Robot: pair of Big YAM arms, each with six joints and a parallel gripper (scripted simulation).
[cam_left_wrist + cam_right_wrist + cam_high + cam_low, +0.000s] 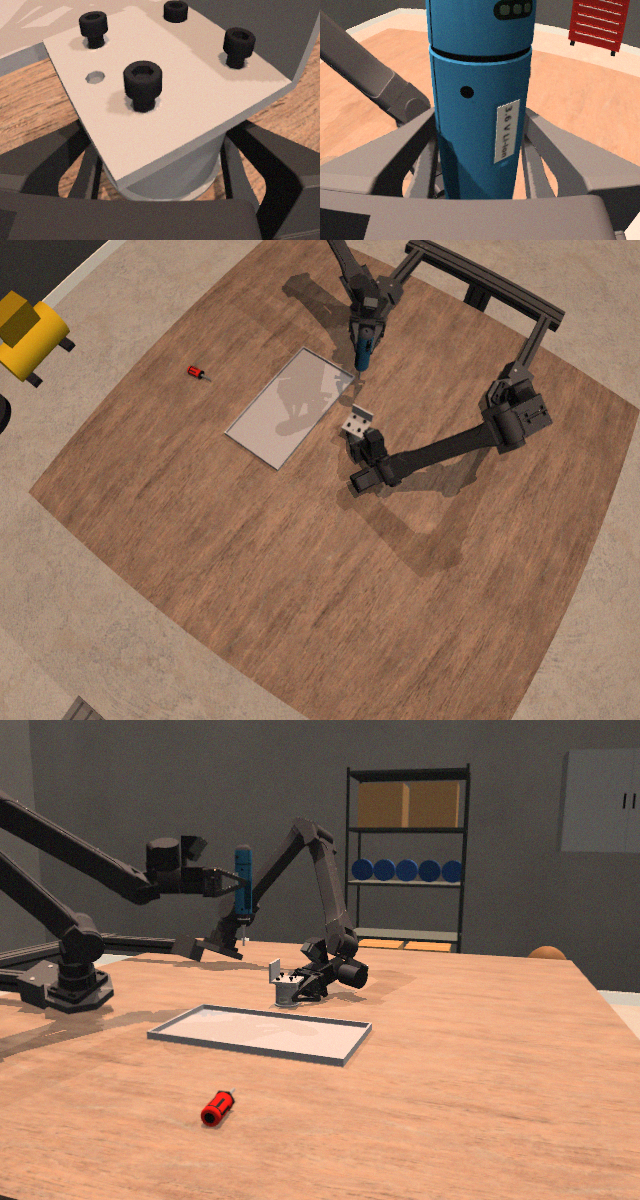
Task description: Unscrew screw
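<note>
Nearest you is the small red screwdriver [194, 372] [217, 1107], lying on the wooden surface. Past it sits the flat tray [251, 451] [248, 1049] [20, 59]. Behind that stands the round joint module [285, 994] [175, 182], upright, with the bracket [358, 423] [274, 971] [185, 100] on top. Your left fingers [351, 444] [295, 991] pinch its round body under the bracket. It looks hard and smooth, so it might twist or tip; hold it low and snug. Farther back, your right fingers [366, 338] [242, 882] pinch the blue electric screwdriver [363, 354] [242, 900] [480, 75], upright and off the screws. It looks stiff, maybe heavy and slippery; grip its fat middle. Three screws stick up. The back screw [175, 11] looks lowest, so it's likely yours. Press straight down.
</note>
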